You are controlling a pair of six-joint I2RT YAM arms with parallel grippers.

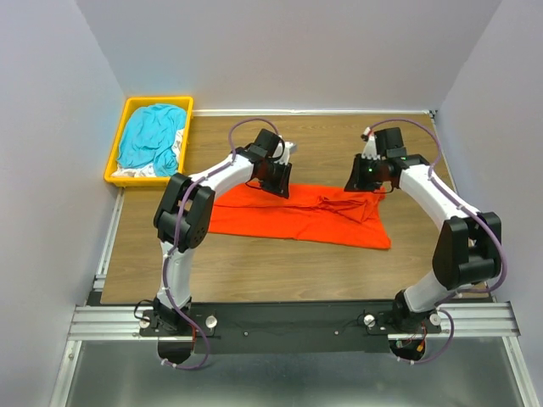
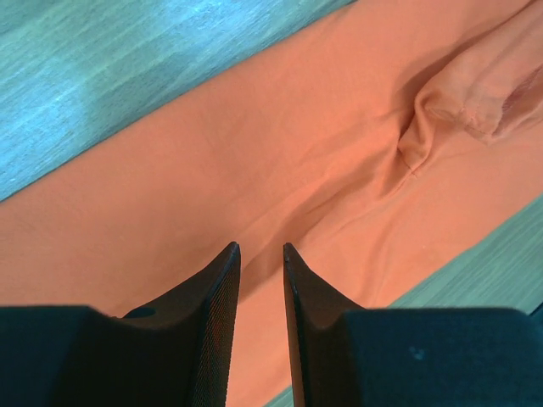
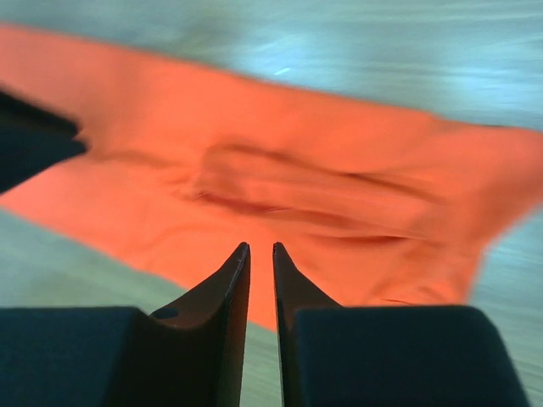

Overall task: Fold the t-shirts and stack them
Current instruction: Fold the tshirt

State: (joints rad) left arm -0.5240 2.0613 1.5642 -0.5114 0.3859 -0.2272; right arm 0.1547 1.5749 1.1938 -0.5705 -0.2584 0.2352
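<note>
Wooden table holds the orange-red t-shirt, partly folded into a band. My left gripper and right gripper hang over it, jaws slightly parted, empty; next, I judge, each should pinch an edge.

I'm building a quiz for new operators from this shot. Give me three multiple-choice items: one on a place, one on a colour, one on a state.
1. Where does the teal t-shirt lie?
A) draped over an arm
B) in the yellow bin
C) on the floor

2. What colour is the spread-out t-shirt on the table?
A) white
B) black
C) orange-red

3. How is the left end effector?
A) jaws slightly apart, empty, over the cloth
B) clamped on a sleeve
C) inside the bin

Key:
1 B: it lies heaped in the bin at the far left corner.
2 C: the top view shows it bright orange-red.
3 A: the left wrist view shows a gap between the fingers with nothing in it.
</note>
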